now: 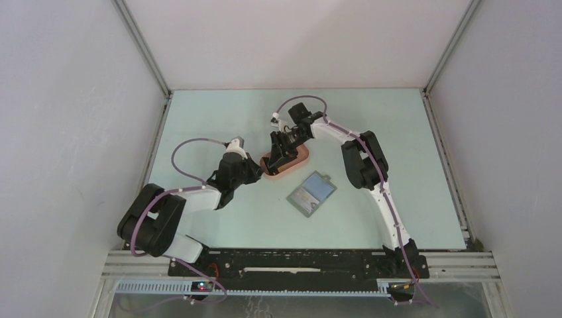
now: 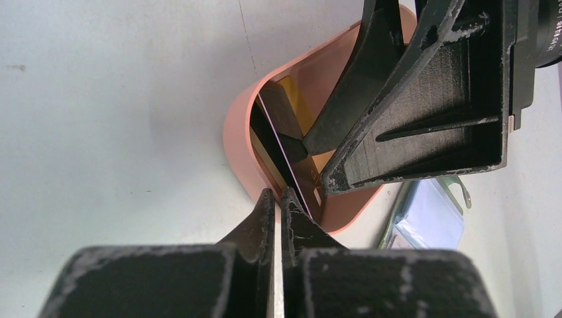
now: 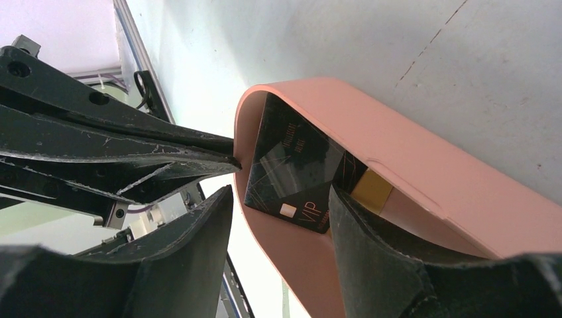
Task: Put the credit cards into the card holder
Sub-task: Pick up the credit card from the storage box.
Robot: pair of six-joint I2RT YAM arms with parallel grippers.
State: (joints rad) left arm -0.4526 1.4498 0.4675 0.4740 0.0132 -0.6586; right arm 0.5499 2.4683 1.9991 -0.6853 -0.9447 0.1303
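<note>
As the credit cards are thin, stiff, light and smooth-faced, each is best taken by an exposed edge or corner. A shallow nip is judged liable to slip.

The pink oblong plastic tray [image 3: 457, 205] on the pale green counter [image 1: 219, 119] holds two cards that can be made out. A black card marked VIP [image 3: 291, 165] stands tilted against the tray's rounded end. A yellowish-tan card [image 3: 372, 191] lies beneath it, mostly hidden.

The right pincer [image 3: 280, 199] stands open about the black card's lower corner. One finger is inside the tray and the other appears beside its rounded end. It grips nothing.

The left pincer [image 2: 279, 199] is closed, with its tips at the rim of that same end. Whether it nips the rim or a card edge cannot be told.

The grey-green folding card holder [image 1: 312, 193] lies opened flat near the tray, on the side towards the arm bases. What its pockets contain cannot be told.
</note>
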